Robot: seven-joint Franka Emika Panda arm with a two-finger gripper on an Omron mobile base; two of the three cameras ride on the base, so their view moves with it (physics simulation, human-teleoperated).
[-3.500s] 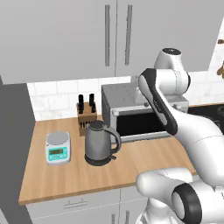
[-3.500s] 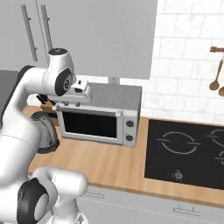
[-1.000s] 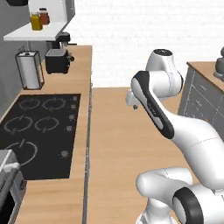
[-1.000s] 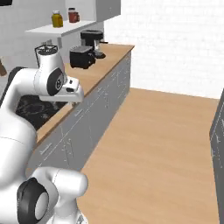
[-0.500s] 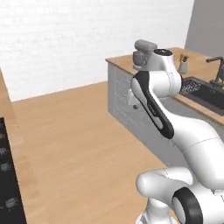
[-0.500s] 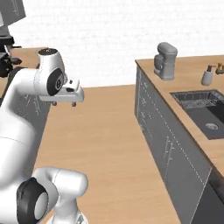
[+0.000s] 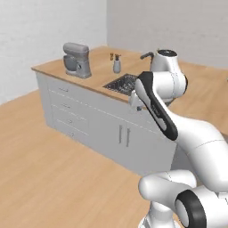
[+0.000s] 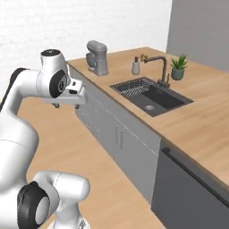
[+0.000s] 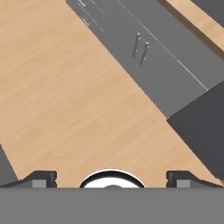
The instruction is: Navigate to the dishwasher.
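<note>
Whole scene swung since half a second ago — base turned, not the things; island desk [image 8: 197,134] with sink [image 8: 150,96] and stand mixer [image 8: 97,58] now ahead. Dishwasher [image 8: 188,197] at near right under the desk, dark front with long bar handle — nearly reached, final approach pending. Gripper [image 9: 112,177] raised over floor; jaws wide apart, holding nothing, touching nothing.

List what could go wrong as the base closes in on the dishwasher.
1. The dishwasher sits at the right base view's lower edge, so the base may stop short, off-centre before it.
2. The raised arm's gripper hangs close to the counter edge; turning further might swing it into the cabinet doors.
3. The fingers look spread wide, adding width near the cabinets.
</note>
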